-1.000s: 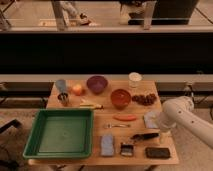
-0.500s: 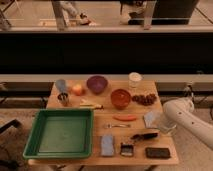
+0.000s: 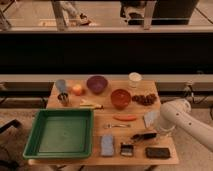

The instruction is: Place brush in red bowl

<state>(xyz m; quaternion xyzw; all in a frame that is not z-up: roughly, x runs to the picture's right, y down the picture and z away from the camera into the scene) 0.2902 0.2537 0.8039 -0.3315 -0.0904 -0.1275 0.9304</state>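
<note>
The arm is inching leftward for the pickup, bringing the gripper beside the right end of the brush, which is lying unmoved on the table, apart from the red bowl; whether the gripper is clamped cannot be told.

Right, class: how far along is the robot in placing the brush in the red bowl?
Done: no lift or placing yet; the brush lies on the table, nearer the camera than the red bowl, not in it. In hand: the pincer is low beside the brush; whether it has a grip cannot be told. Left: the grasp, if not yet made, then lift, carry to the bowl, release.
</note>
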